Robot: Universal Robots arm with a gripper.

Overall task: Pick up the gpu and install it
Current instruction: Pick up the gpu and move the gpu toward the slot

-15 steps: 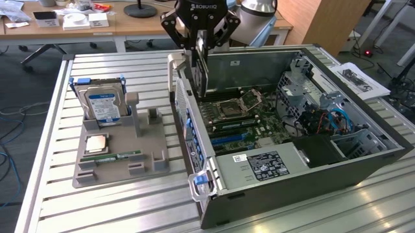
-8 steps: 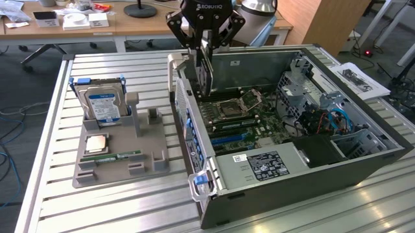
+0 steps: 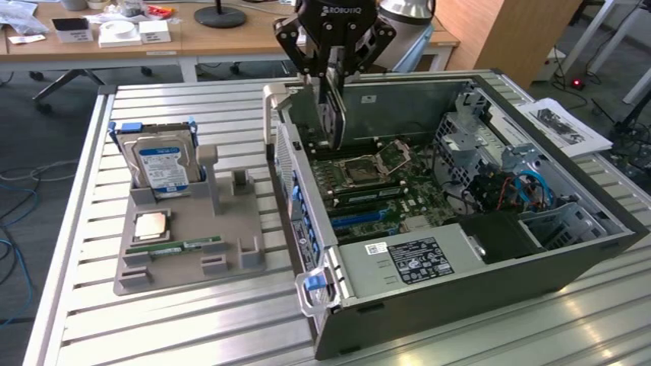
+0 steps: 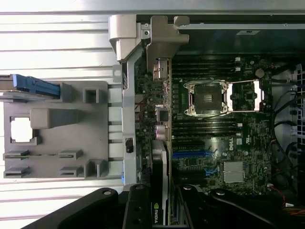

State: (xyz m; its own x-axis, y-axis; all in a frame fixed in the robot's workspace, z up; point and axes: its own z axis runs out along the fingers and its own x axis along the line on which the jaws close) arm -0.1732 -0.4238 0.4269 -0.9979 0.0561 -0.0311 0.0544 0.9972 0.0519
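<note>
— Behind the rig we see wooden desks (image 3: 122,46) carrying small boxes and a round black lamp base (image 3: 221,15); nearer to us runs a slatted metal surface (image 3: 203,320). What do we have on it?

— We have an open computer case (image 3: 489,282) lying on its side, its motherboard (image 3: 407,191) facing up. At nine o'clock from the case, in the exterior view, sits a gray fixture tray (image 3: 239,259).

— And on the tray?

— Toward its eleven o'clock corner a hard drive (image 3: 163,168) with a blue label stands upright in a slot. At six o'clock from the drive a processor chip (image 3: 151,225) lies flat, and just past that, again toward six o'clock, we see a green memory stick (image 3: 178,248).

— Where is the gpu (image 3: 334,122)?

— We find it held on edge, upright, over the motherboard, at about ten o'clock within the case's open bay and close to the case wall that faces the tray.

— And the gripper (image 3: 336,72)?

— It is clamped on the card's upper part. In the wrist view we look down the card's thin edge, the dark body passing between the two black fingers (image 4: 138,205) and the silver end bracket (image 4: 162,47) at its far end.

— Is the card seated?

— We cannot tell whether its lower edge touches the board. The processor socket (image 3: 371,164) lies at about four o'clock from the card in the exterior view, and blue cables (image 3: 529,191) run at three o'clock inside the case.
</note>
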